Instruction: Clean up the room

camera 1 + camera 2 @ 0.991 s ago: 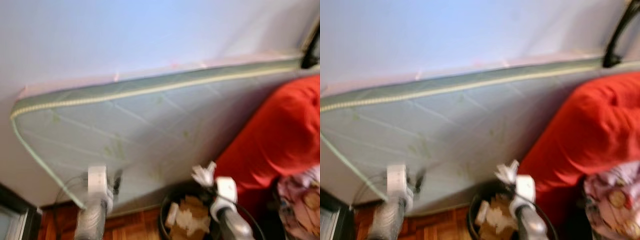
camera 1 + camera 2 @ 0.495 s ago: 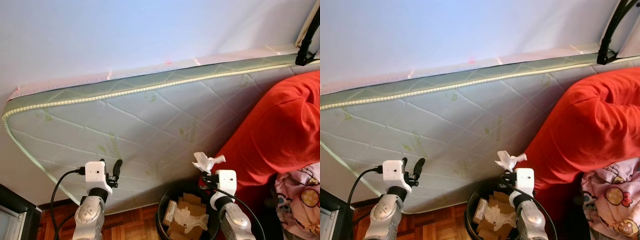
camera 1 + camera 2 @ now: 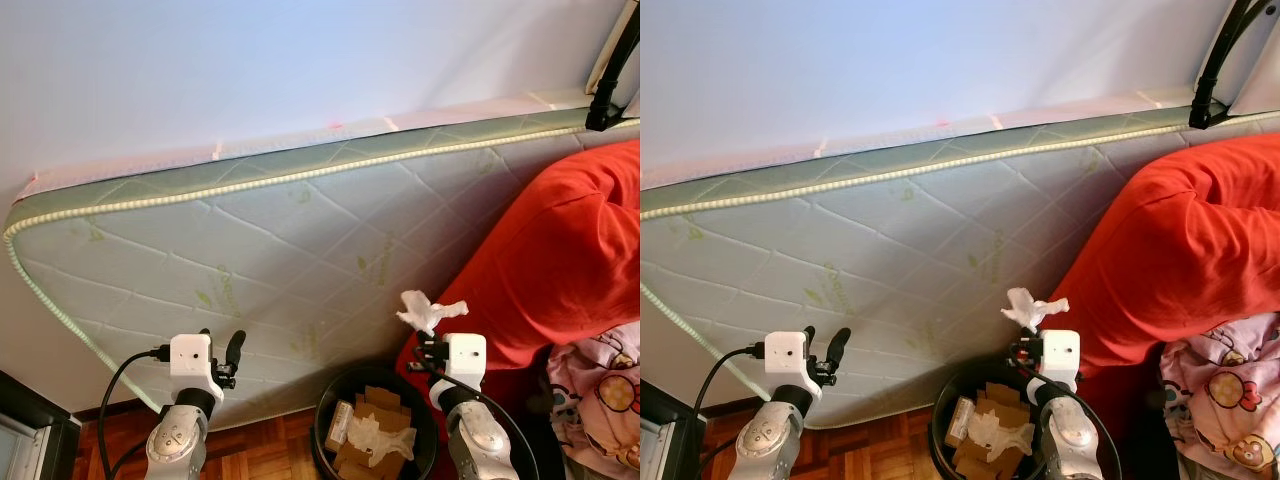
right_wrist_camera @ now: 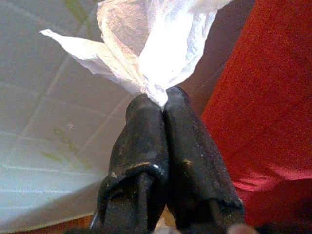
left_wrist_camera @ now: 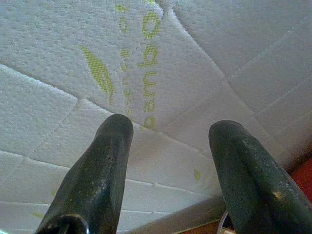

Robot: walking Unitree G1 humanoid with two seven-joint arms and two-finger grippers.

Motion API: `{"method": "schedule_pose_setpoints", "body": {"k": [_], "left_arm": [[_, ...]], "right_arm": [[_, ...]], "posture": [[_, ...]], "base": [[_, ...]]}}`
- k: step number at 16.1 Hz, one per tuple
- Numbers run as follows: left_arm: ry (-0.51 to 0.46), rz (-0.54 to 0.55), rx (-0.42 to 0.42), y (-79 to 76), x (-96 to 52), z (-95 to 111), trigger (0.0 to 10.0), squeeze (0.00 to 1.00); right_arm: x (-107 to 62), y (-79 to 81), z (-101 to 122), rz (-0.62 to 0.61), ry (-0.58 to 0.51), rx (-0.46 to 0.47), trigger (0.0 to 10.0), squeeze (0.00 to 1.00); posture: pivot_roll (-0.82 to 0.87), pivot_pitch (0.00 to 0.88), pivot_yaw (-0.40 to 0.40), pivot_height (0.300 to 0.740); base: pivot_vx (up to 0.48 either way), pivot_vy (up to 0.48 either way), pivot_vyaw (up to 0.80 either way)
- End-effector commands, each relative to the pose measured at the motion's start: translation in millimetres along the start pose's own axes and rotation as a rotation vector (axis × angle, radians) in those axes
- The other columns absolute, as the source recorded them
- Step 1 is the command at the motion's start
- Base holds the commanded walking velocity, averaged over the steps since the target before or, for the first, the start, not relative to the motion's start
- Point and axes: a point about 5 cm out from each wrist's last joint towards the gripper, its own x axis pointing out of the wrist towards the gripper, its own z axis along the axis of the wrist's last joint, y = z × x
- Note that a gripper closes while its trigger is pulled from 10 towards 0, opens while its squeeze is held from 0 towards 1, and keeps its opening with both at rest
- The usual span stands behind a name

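Observation:
My right gripper (image 3: 422, 340) is shut on a crumpled white tissue (image 3: 428, 310), held up above the far right rim of a black trash bin (image 3: 338, 388). In the right wrist view the tissue (image 4: 151, 44) fans out from the pinched fingertips (image 4: 161, 105). The bin holds cardboard scraps and white paper (image 3: 375, 432). My left gripper (image 3: 225, 350) is raised to the left of the bin, open and holding nothing; in the left wrist view its fingers (image 5: 112, 146) stand apart before the mattress.
A white quilted mattress (image 3: 260, 240) with a green edge leans against the pale wall behind the bin. A red cloth-covered mass (image 3: 560, 260) and a pink patterned fabric (image 3: 600, 390) lie on the right. Wooden floor (image 3: 260, 455) shows below; a dark frame (image 3: 30, 420) stands at lower left.
The camera has steadied after a blurred move. My right gripper with the tissue has shifted slightly to the right, over the bin's right rim. The left gripper stays raised and open.

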Motion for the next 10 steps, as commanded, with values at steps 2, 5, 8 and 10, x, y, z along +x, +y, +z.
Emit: {"method": "schedule_pose_setpoints", "body": {"k": [2, 5, 8, 10], "left_arm": [[0.006, 0.012, -0.011, 3.6, -3.5, -0.2, 10.0, 0.00], [0.011, 0.017, -0.014, 4.0, -4.0, 1.3, 10.0, 0.00], [0.011, 0.015, -0.020, 2.5, -2.5, 2.3, 10.0, 0.00], [0.009, 0.016, -0.024, 2.1, -2.3, 2.6, 10.0, 0.00]], "right_arm": [[0.2, 2.9, 1.2, 0.003, -0.010, -0.002, 10.0, 0.00], [2.1, 6.2, -1.0, 0.016, 0.027, -0.014, 10.0, 0.00], [0.3, 4.0, 0.0, 0.014, 0.006, -0.011, 10.0, 0.00], [-0.7, 3.3, -1.0, 0.010, 0.003, -0.001, 10.0, 0.00]], "posture": [[0.04, 0.044, 0.004, 0.725], [0.03, 0.044, 0.002, 0.720], [0.03, 0.040, 0.002, 0.710], [0.03, 0.025, 0.004, 0.710]], "base": [[0.000, 0.000, 0.00], [0.000, 0.000, 0.00], [0.000, 0.000, 0.00], [0.000, 0.000, 0.00]]}}
